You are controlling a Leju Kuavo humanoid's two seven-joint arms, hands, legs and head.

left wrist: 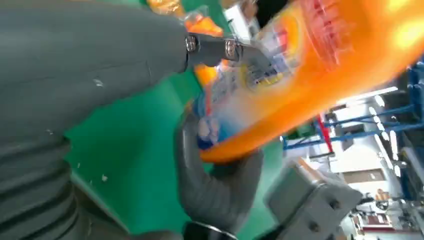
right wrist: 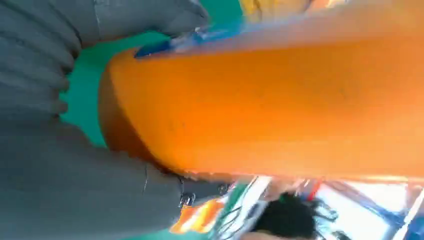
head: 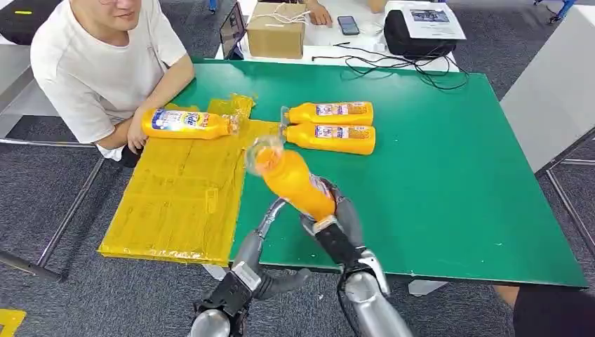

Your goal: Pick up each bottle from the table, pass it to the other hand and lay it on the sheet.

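A: Where, then, against the yellow sheet (head: pixel 175 203)?

B: Up in the air just off the sheet's right edge, above the green table (head: pixel 435 175) – one orange bottle (head: pixel 295 181), tilted, clear cap end leaning toward the sheet, base pointing away from it.

A: Held by which hand?

B: By the right only, as far as can be seen. Clasped around the base by the right hand (head: pixel 338 228), fingers wrapped on the end farthest from the sheet. Not yet held by the left hand, which is open on the sheet's side. Blurred in both wrist views, so no saying how firmly.

A: And the others?

B: One labelled bottle (head: pixel 186 123) lying on its side at the sheet's far edge, cap toward the sheet's right side, with a person's hand (head: pixel 137 138) touching its base. Two more lying flat just right of the sheet's far corner – the far bottle (head: pixel 333 112) and the near bottle (head: pixel 333 138), side by side and touching or nearly so, caps toward the sheet.

A: Anything past the sheet?

B: A person in a white shirt (head: pixel 98 63) seated at the sheet's far left corner. Farther off beyond the sheet, a cardboard box (head: pixel 276 31) and a phone (head: pixel 348 25).
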